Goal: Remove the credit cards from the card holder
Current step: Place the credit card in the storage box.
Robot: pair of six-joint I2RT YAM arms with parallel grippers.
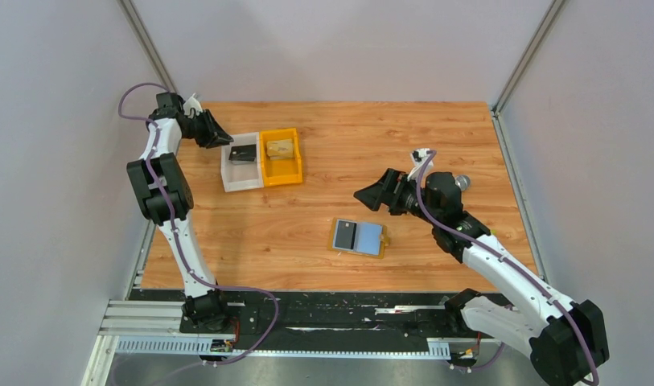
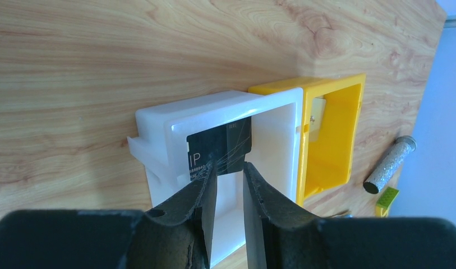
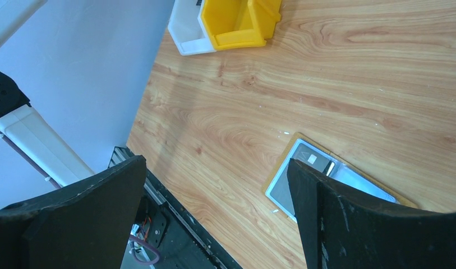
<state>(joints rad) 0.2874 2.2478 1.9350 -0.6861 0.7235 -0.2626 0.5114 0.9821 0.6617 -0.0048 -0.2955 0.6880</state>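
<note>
The card holder (image 1: 358, 238) lies open on the table, tan-edged with light-blue panels. A dark grey card (image 1: 345, 235) sits on its left panel. In the right wrist view the card holder (image 3: 349, 174) and its card (image 3: 307, 171) show partly behind my right finger. My right gripper (image 1: 370, 195) is wide open and empty (image 3: 216, 162), above and to the right of the holder. A black card (image 2: 220, 148) rests inside the white bin (image 2: 158, 120). My left gripper (image 2: 230, 164) hovers at that bin (image 1: 241, 169), jaws a narrow gap apart with nothing between them.
A yellow bin (image 1: 281, 157) adjoins the white bin on its right, with a tan object inside; it also shows in the left wrist view (image 2: 332, 140). A grey cylinder (image 2: 391, 163) and a small green-yellow piece (image 2: 385, 200) lie beyond it. Grey walls enclose the table.
</note>
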